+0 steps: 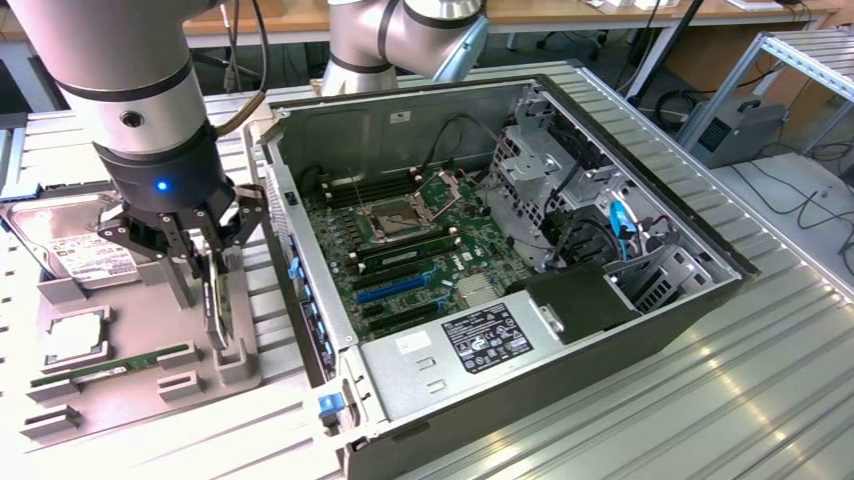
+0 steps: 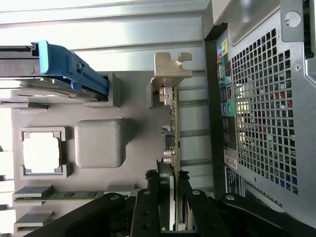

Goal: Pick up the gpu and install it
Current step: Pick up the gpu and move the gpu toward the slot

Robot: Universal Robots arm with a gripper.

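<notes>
The gripper (image 1: 203,268) has its jaws clamped on the gpu (image 1: 220,315), which stands on edge at a grey tray (image 1: 134,385). The open case (image 1: 441,110) sits just beside it, to the exterior view's right.

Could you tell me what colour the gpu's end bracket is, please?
Silvery; the bracket shows best in the wrist view.

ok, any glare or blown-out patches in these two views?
Exterior view: bright reflection streaks on the ribbed table, no glare inside the computer case. Wrist view: the square chip in its holder is washed out white; the gpu is evenly lit.
</notes>
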